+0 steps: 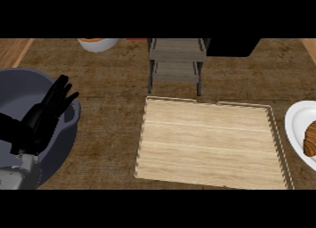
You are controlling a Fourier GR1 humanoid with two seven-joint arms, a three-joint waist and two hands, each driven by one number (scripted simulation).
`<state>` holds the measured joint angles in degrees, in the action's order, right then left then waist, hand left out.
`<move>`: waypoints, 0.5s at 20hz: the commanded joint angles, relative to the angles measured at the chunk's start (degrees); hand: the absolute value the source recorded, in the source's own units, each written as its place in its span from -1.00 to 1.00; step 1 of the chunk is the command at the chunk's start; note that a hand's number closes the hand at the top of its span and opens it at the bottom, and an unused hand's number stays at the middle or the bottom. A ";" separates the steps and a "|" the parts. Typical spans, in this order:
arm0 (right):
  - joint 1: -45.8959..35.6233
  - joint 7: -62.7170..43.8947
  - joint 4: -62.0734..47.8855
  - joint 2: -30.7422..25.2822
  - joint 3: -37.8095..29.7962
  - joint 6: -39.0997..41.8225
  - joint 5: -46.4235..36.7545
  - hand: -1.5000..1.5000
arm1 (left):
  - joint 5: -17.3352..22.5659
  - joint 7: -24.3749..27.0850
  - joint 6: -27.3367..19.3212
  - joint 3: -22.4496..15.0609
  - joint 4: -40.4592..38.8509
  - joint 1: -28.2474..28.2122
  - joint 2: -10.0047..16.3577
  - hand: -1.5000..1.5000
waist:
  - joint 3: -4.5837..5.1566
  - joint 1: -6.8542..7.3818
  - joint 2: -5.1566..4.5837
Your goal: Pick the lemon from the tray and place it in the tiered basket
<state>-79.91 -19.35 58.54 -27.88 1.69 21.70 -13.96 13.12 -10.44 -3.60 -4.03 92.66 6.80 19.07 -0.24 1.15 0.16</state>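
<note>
Resting near the counter's (107, 80) left edge, the left hand (29, 127) is standing open. Its black fingers (58, 98) are lying straight and close together, pointing up and a little to the right, and the thumb is spreading out to the left. It is holding nothing. Its grey forearm (12, 178) is coming in at the lower left corner. The hand is showing in front of a large dark blue-grey bowl (9, 89), which is sitting at the counter's left edge; whether the two are touching cannot be told.

The wooden tray (206, 147) is lying at the counter's middle, turned slightly so that its near edge is slanting down to the right. Just beyond its far edge the tiered basket (176, 58) is standing at the counter's far edge, its two pale shelves showing between dark uprights. Where the lemon is cannot be told from this view.

At the right edge a white plate (298, 116) is sitting just beside the tray and is carrying a brown croissant (315, 138), both cut off by the frame. A white cup (98, 44) with something orange inside is standing at the far edge, left of the basket. A black block (232, 46) is sitting to the basket's right.
</note>
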 commanded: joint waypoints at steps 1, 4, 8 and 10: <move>0.13 -1.09 -1.51 3.49 1.68 -1.65 -2.07 1.00 | 0.32 2.38 1.19 2.15 -8.43 -1.01 -0.35 0.00 | 0.34 -0.68 -0.45; -2.52 -4.23 -3.98 3.21 0.99 0.93 -1.95 1.00 | -0.23 -1.35 0.76 0.49 -2.02 -3.00 -0.23 0.00 | 0.29 -0.35 -0.15; -1.25 -1.44 -6.23 7.54 2.59 -4.98 -5.64 1.00 | 0.07 -0.51 2.38 1.60 -1.83 -3.62 0.81 0.00 | 0.29 -0.02 -0.34; -2.12 -1.86 -5.37 8.95 3.80 -5.64 -7.01 1.00 | -0.48 -2.75 0.44 1.60 -3.36 0.17 -0.50 0.00 | 0.28 -0.58 -0.30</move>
<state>-81.85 -21.05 53.24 -21.71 3.79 18.34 -18.48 12.87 -9.88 -2.60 -2.92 92.63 6.50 18.66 -0.29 0.93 0.10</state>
